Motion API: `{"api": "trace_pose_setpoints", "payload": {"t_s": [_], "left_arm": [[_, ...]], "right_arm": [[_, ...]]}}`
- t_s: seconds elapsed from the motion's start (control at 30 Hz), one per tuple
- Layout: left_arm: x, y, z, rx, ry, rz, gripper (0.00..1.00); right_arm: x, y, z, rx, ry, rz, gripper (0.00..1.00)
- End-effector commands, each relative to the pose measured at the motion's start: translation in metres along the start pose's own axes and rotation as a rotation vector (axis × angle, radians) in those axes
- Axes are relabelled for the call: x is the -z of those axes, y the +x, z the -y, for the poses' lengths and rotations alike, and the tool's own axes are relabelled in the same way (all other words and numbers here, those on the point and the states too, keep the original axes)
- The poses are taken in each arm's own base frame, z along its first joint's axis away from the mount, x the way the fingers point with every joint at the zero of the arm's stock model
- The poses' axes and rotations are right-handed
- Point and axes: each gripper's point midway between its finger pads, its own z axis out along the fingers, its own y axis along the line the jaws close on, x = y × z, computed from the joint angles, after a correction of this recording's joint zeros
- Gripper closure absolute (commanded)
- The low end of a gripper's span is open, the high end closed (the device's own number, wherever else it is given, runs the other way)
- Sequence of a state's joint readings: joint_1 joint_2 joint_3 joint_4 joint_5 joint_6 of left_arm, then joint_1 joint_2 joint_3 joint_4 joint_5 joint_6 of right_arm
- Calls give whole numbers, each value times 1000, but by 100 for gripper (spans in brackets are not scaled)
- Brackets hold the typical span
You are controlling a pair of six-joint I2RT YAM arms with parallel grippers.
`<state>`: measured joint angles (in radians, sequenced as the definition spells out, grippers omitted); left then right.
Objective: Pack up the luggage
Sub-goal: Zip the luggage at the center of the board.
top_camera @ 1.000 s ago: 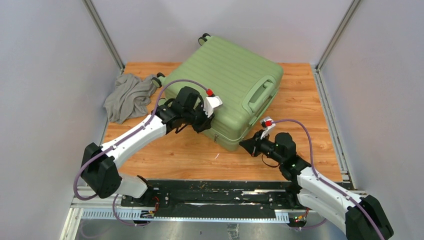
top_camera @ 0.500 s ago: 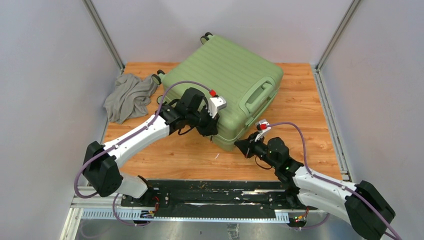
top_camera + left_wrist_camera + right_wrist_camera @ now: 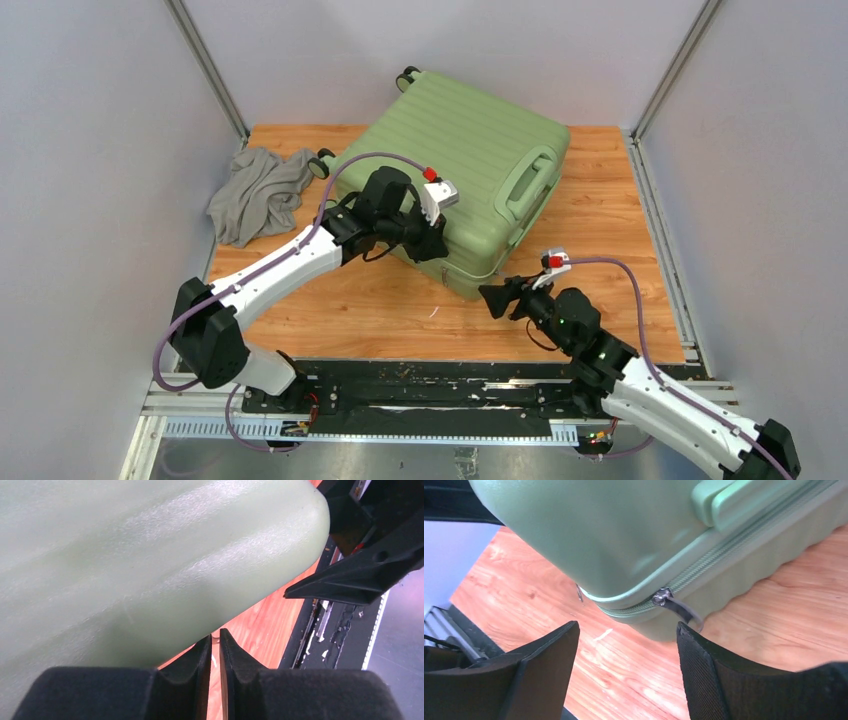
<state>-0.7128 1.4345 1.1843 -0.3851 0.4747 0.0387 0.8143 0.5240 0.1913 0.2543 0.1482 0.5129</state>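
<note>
Luggage (image 3: 455, 175) is recorded closed, lying flat at far-centre of table (image 3: 600, 200); 1 grey cloth (image 3: 258, 193) lies to its left. Left gripper (image 3: 215, 635): fingers pressed together, empty, beside the near shell. Right gripper (image 3: 626, 625): spread wide, facing zipper pull (image 3: 674, 606).

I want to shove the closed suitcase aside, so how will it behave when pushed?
The luggage lies flat on the table, wheels pointing sideways, so it would likely slide, not roll. Its ribbed shell looks rigid and should not dent. The surface looks smooth, so a pushing contact may skid, and a corner push would probably pivot it.
</note>
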Motion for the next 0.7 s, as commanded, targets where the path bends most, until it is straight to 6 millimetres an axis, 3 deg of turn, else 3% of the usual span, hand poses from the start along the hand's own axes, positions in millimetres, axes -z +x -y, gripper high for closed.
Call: {"api": "trace_pose_setpoints", "payload": {"t_s": [0.0,0.2,0.33,0.5,0.67], "left_arm": [[8,-46,-21,-77,-83,151,83],[9,-44,-24,-73,-97,144,83],[14,-45,-31,-69,-126,144,83],[19,-44,-40,-55,-145,147,83],[19,-43,-40,-48,-139,146,83]], "right_arm": [[13,17,42,132,160,-69,23],[5,21,35,178,4,-201,28],[-4,12,41,215,5,-185,41],[-12,-6,42,288,11,-128,43],[-20,-8,39,325,-8,-134,49]]}}
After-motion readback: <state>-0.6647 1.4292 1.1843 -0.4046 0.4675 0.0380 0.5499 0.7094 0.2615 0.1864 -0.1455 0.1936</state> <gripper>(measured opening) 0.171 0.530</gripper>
